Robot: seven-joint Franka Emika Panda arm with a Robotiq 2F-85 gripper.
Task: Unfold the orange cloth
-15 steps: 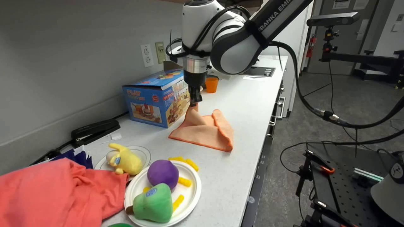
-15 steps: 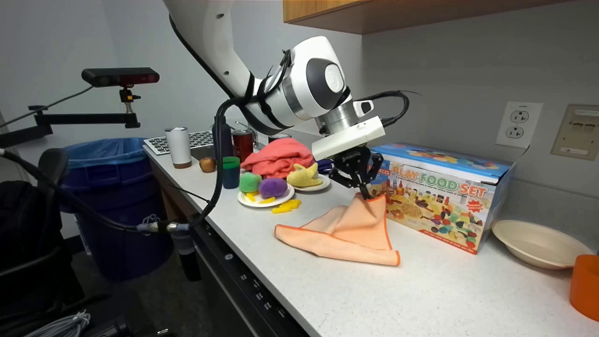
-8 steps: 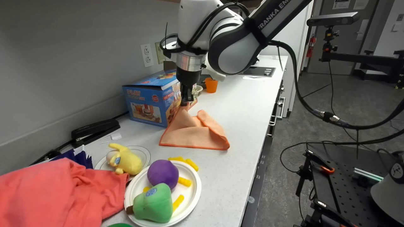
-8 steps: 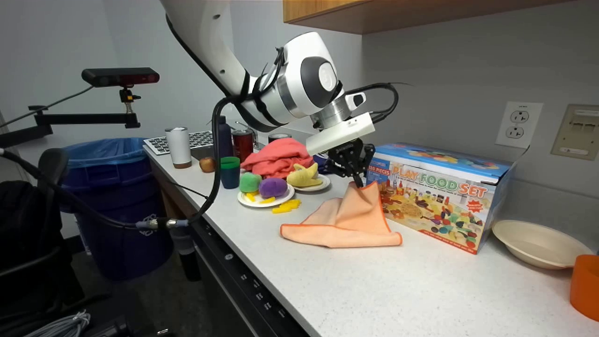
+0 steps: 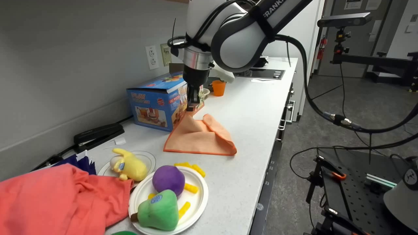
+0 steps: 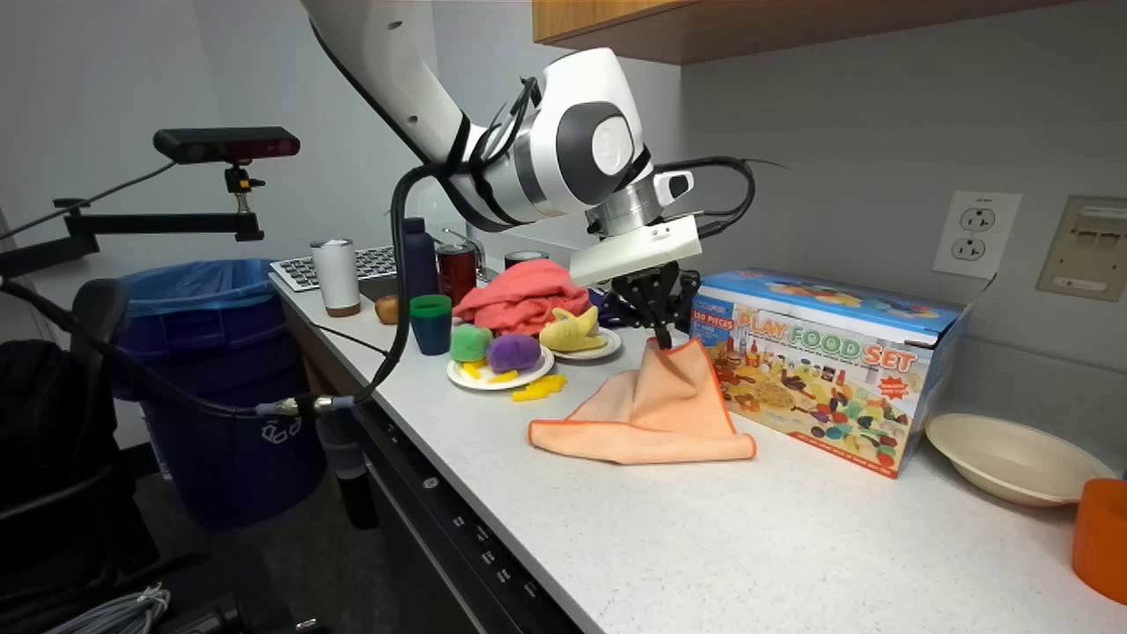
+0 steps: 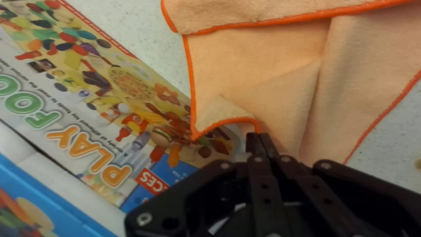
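On the bench point(image 6: 836, 546), just beside the blue box point(image 6: 810, 379), is the orange cloth point(image 6: 656, 418), one edge folded over, another lifted & pinched btwn the fingers point(image 7: 252, 144), prob. w/ little bite, so a fast pull could slip off or drag the lot, fold incl.

- A grey wall point(image 5: 81, 49) fills the upper left in an exterior view, bearing a white outlet point(image 5: 152, 57) and a beige switch plate point(image 5: 166, 54).
- A pale speckled countertop point(image 5: 251, 107) runs from bottom centre up to a black panel point(image 5: 261, 73).
- A grey door point(image 5: 359, 45) stands at upper right, above grey floor point(image 5: 303, 137).
- In an exterior view, a wooden cabinet point(image 6: 722, 26) reaches from top centre toward upper right; the lower left is dim.
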